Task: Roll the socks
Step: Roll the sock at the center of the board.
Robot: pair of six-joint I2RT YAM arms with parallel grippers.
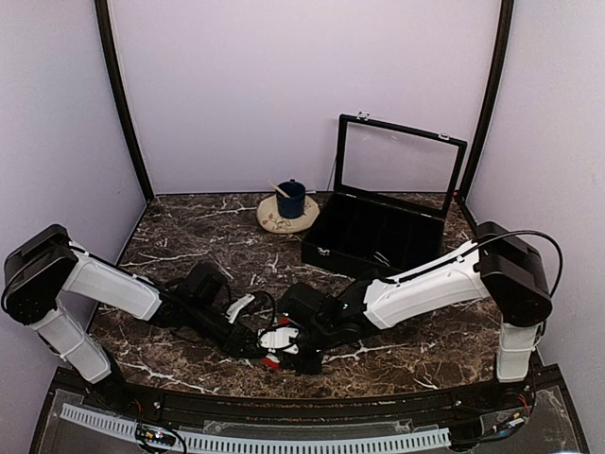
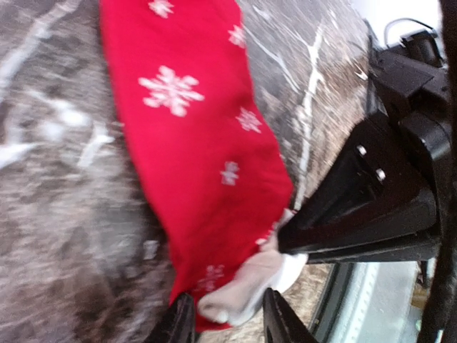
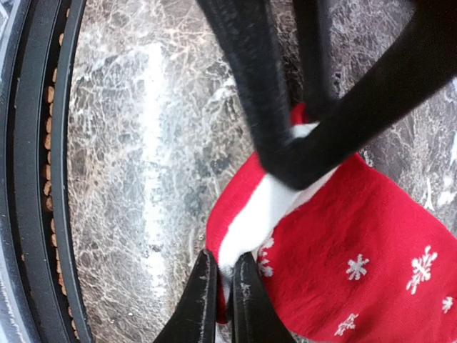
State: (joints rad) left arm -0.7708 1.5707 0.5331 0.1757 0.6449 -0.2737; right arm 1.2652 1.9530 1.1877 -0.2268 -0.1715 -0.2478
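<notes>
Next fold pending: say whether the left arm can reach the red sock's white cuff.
Probably yes: the left gripper sits open astride the white cuff of the red sock; the right gripper, pinching that cuff alongside, crowds it.

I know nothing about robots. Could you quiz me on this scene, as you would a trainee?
1. True or false: the black compartment box has its lid shut.
2. The right gripper pinches which part of the red snowflake-patterned fabric sock? A white edge, B red middle.
3. What stands on the round beige mat?
Key: 1 false; 2 A; 3 a dark blue mug.
</notes>
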